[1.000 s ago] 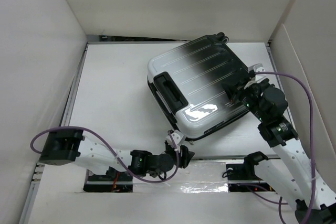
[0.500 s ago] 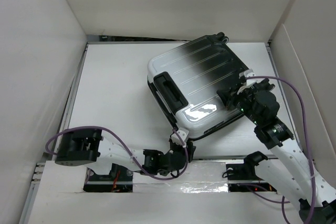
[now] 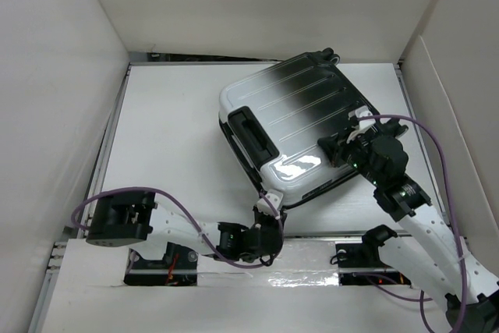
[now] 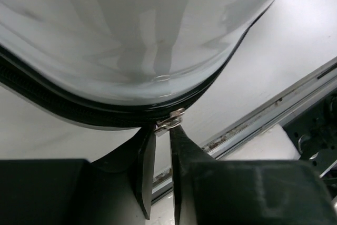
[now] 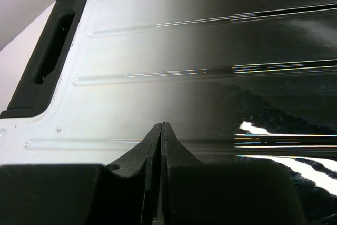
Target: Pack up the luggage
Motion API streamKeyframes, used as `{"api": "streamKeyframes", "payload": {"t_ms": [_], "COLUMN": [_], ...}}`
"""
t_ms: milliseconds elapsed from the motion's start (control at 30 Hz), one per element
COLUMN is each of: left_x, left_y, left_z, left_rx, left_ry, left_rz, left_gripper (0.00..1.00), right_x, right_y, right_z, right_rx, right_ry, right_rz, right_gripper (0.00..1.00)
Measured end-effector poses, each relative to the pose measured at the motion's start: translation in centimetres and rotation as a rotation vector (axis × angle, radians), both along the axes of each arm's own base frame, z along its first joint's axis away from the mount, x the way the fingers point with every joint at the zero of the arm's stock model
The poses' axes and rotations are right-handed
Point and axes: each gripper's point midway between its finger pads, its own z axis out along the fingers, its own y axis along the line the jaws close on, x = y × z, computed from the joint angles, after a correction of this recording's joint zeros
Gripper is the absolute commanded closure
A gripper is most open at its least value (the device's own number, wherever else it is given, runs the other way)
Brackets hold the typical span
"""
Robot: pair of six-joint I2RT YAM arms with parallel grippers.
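Observation:
The luggage [image 3: 300, 111] lies closed and flat on the table, its ribbed shell fading from black to silver-white, with a black side handle [image 3: 252, 132]. My left gripper [image 3: 269, 205] is at its near corner. In the left wrist view the left gripper [image 4: 163, 128] is shut on the metal zipper pull [image 4: 169, 120] at the black zip line under the shell [image 4: 158, 35]. My right gripper [image 3: 330, 148] rests on top of the shell. In the right wrist view the right gripper [image 5: 162, 126] is shut and empty, tips against the ribbed surface [image 5: 210, 51], with the handle [image 5: 47, 56] to the left.
White enclosure walls stand at left [image 3: 54, 99], back and right. A metal rail [image 4: 263, 117] runs along the table's near edge just behind the left gripper. The suitcase's wheels [image 3: 327, 55] point to the right wall. Bare table [image 3: 164, 138] lies left of the suitcase.
My left gripper has closed at the suitcase's near corner. My right gripper has slid left across the shell top. The suitcase has not moved.

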Motion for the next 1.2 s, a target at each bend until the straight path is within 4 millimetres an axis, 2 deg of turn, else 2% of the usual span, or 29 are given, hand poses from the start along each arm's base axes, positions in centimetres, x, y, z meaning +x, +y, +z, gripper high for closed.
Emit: {"api": "streamKeyframes", "payload": {"t_ms": [100, 200, 400, 467, 600, 700, 800, 833, 900, 933, 1000, 1067, 1200], "left_x": [0.0, 0.2, 0.3, 0.3, 0.5, 0.8, 0.9, 0.9, 0.9, 0.9, 0.9, 0.9, 1.0], "left_y": [-0.4, -0.2, 0.1, 0.4, 1.6, 2.3, 2.5, 2.6, 2.6, 2.6, 2.6, 2.6, 2.9], "left_z": [0.5, 0.5, 0.6, 0.8, 1.0, 0.9, 0.9, 0.9, 0.9, 0.9, 0.8, 0.9, 0.6], "left_rx": [-0.015, -0.015, -0.017, -0.022, -0.028, -0.018, -0.015, -0.017, -0.019, -0.020, -0.021, -0.021, -0.023], "left_ry": [0.002, 0.000, -0.003, -0.001, 0.004, -0.003, -0.005, -0.005, -0.005, -0.006, -0.006, -0.008, -0.010], "left_rz": [0.017, 0.032, 0.038, 0.038, 0.052, 0.071, 0.081, 0.085, 0.089, 0.092, 0.094, 0.097, 0.101], "left_gripper": [1.00, 1.00, 1.00, 1.00, 1.00, 1.00, 1.00, 1.00, 1.00, 1.00, 1.00, 1.00, 1.00], "right_x": [-0.1, -0.3, -0.7, -0.9, -1.0, -0.7, 0.3, 0.7, 1.4, 1.7, 2.1, 2.3, 2.7], "right_y": [0.3, 0.7, 2.8, 4.1, 7.0, 9.5, 12.5, 13.3, 15.4, 16.4, 18.2, 19.6, 21.2], "right_z": [0.0, -0.1, 0.0, 0.2, 0.5, 1.3, 2.7, 2.9, 3.3, 3.0, 2.4, 1.0, -1.8], "right_rx": [0.001, 0.001, -0.032, -0.049, -0.098, -0.141, -0.185, -0.200, -0.230, -0.253, -0.295, -0.349, -0.446], "right_ry": [-0.002, -0.003, -0.002, 0.001, 0.008, 0.004, -0.005, -0.005, -0.010, -0.004, 0.005, 0.028, 0.069], "right_rz": [0.010, 0.026, 0.094, 0.134, 0.199, 0.243, 0.277, 0.280, 0.290, 0.295, 0.305, 0.309, 0.307], "right_gripper": [0.92, 0.91, 0.68, 0.63, 0.62, 0.76, 0.82, 0.82, 0.72, 0.60, 0.50, 0.46, 0.45]}}
